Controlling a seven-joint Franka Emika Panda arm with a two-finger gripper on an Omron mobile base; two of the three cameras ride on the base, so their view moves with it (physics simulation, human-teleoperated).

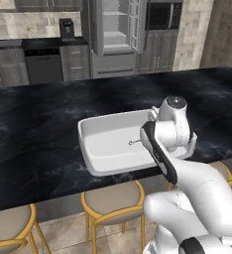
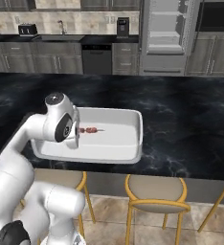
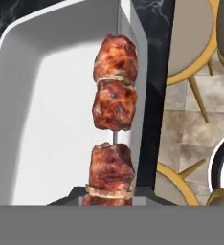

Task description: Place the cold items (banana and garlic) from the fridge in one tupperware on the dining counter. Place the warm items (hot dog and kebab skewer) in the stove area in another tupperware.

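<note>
Left base view puts the tall grey steel fridge (image 1: 115, 37) at the far wall with its doors swung wide, presumably left that way because the cold items are taken from it. Across the middle runs the long black, white-veined marble dining counter (image 1: 38, 124), with round yellow-legged stools (image 1: 110, 201) tucked along its near edge. On that near edge sits the large shallow white rectangular tupperware tray (image 1: 95, 149), close enough for the arm to reach from the stool side.

Right base view shows the white arm bent over the tray's near left part, and from behind its wrist the kebab skewer, a thin stick threaded with reddish-brown meat chunks (image 2: 88, 129), points out level above the tray floor. I cannot tell whether it touches the floor.

Hand view shows the two-finger gripper (image 3: 110, 194) clenched on the skewer's lowest chunk, the rest of the stick reaching away over the white tray interior near the wall that faces the stools. Held this way, I judge the skewer is positioned for letting go into the warm-items container.
</note>
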